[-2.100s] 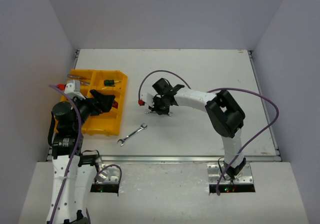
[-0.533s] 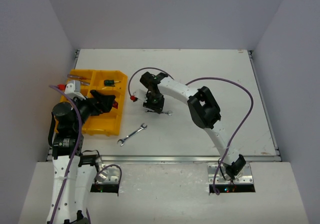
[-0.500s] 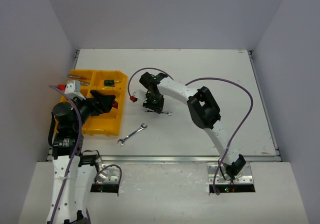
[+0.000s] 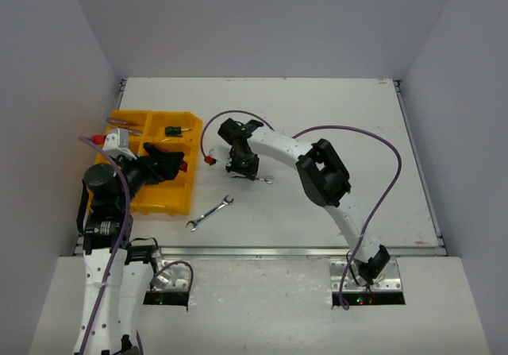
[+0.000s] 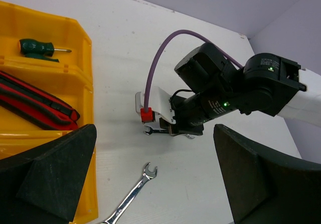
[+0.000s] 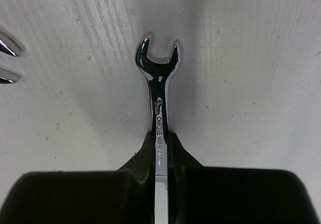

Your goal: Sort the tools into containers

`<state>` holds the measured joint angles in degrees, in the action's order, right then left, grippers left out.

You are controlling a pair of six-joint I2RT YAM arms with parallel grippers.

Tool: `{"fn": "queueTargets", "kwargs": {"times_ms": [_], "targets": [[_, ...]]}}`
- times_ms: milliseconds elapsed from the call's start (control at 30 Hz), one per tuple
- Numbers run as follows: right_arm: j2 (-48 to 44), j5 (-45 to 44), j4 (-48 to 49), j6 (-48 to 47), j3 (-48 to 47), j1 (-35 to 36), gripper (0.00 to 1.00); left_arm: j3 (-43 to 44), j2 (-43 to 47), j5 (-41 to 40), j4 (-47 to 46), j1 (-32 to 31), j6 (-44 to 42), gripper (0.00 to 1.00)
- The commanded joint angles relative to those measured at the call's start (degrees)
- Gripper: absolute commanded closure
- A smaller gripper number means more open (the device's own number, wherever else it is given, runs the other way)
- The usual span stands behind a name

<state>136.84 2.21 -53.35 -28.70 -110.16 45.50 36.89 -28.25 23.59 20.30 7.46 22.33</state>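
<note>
Because the right claw [image 6: 159,140] is clenched on the thin shank of a small silver wrench [image 6: 158,83], pinching it by its narrow polished edges, our first worry sits right between the pads. The open end juts out ahead of the claw and the tool seems to lie flat against the bench [image 6: 241,83]. With so little metal caught, we judge that a quick lift could let it pivot downward or slide free, and a hard press could scrape the fingertips along the bench.

Just off the claw's side, two bright metal tips show at the edge of the wrist view. We cannot tell what they belong to, but a sideways sweep at low height might knock them. A second wrench [image 4: 210,212] lies loose a little further out, back toward the arm bases, and a dropped tool could land on it.

Further off on that side stands the yellow tray [image 4: 171,202]. In it we can see red-handled pliers [image 5: 35,101] in one compartment and a green screwdriver [image 5: 36,47] in another. Releasing over either would mix the kinds.

Farthest from the gripping claw, the left claw [image 4: 168,164] hangs spread wide and empty above the tray. If both arms reach there together we would expect a collision, or the purple cable snagging.
</note>
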Motion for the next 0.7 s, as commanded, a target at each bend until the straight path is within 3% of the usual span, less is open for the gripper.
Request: {"fn": "queueTargets", "kwargs": {"times_ms": [0,300,667], "targets": [[5.8,7.2,3.0,2.2,5.0,1.2,1.0,-0.1,0.5,0.4,-2.9,-0.7,-0.6,0.0],[-5.2,5.0,7.6,7.1,9.4,1.2,1.0,0.0,1.1,-0.5,-2.6,-0.7,-0.5,0.0],[-11.1,5.9,8.4,10.6,11.0,1.2,1.0,0.4,1.8,-2.4,-1.9,-0.8,-0.4,0.0]]}}
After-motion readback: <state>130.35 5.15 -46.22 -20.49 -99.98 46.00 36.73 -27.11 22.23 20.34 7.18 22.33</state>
